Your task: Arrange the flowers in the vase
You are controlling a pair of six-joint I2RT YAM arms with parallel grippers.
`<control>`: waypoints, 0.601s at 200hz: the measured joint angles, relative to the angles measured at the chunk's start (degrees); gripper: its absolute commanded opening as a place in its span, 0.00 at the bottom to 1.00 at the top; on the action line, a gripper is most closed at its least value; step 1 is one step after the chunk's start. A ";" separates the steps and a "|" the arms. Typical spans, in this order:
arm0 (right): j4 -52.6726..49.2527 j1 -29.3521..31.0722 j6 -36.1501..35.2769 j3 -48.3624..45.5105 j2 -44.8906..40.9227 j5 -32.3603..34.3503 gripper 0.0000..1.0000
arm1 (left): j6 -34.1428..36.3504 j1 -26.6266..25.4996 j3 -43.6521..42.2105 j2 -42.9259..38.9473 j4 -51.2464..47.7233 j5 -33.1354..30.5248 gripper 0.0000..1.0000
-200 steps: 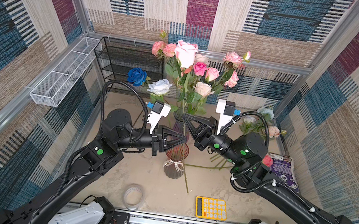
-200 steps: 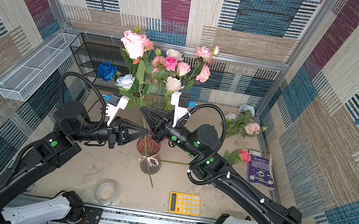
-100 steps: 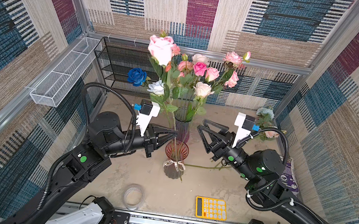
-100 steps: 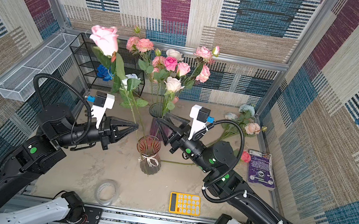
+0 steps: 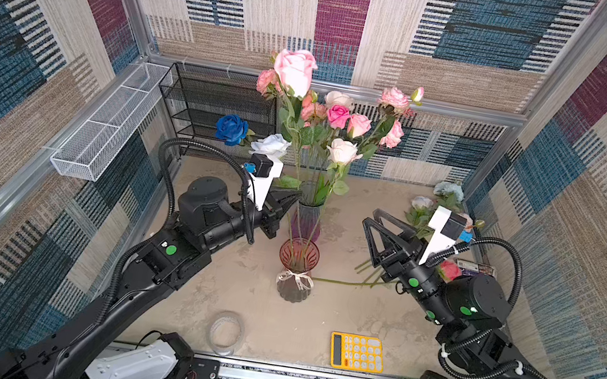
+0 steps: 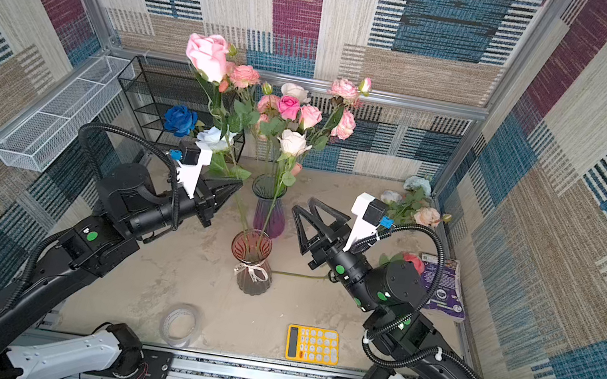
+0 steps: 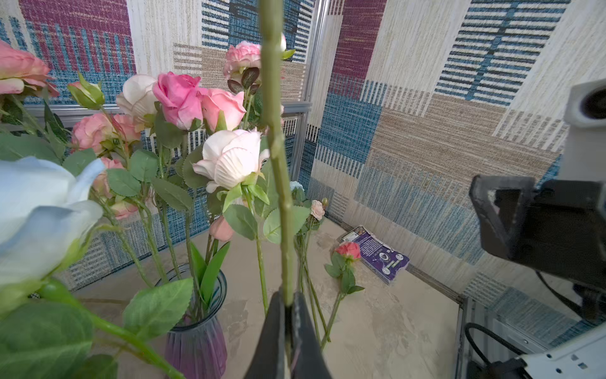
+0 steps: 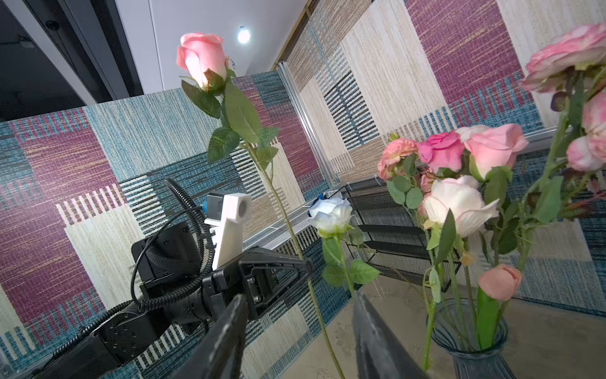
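- The right gripper (image 5: 371, 216) has let go and drawn back to the right; its jaws stand apart with nothing between them.
- The left gripper (image 7: 288, 300) alone stays clenched on the stem of the tall pink rose (image 5: 294, 71), whose lower end stands in the near vase (image 5: 292, 287).
- This looks like a finished handover, with settling the rose next. More flowers (image 5: 448, 191) lie far right.
- The print on the purple booklet (image 6: 445, 285) is too small to read; the calculator (image 5: 356, 352) shows no legible brand.
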 measured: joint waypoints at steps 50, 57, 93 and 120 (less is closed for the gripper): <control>-1.14 0.00 -0.02 -1.62 -1.01 1.68 0.58 | 0.07 0.00 -5.86 1.81 0.11 -2.84 0.18; -1.31 0.02 -0.02 -1.68 -1.05 1.73 0.59 | -0.28 -0.02 -6.71 1.55 0.07 -3.32 0.30; -1.75 0.02 -0.17 -1.75 -1.01 3.19 0.63 | -2.75 -0.79 -8.52 -0.70 -2.21 -4.79 0.57; -3.32 0.02 -0.13 -2.19 -0.55 5.09 0.63 | -4.26 -1.14 -7.76 -2.86 -4.70 -6.10 0.60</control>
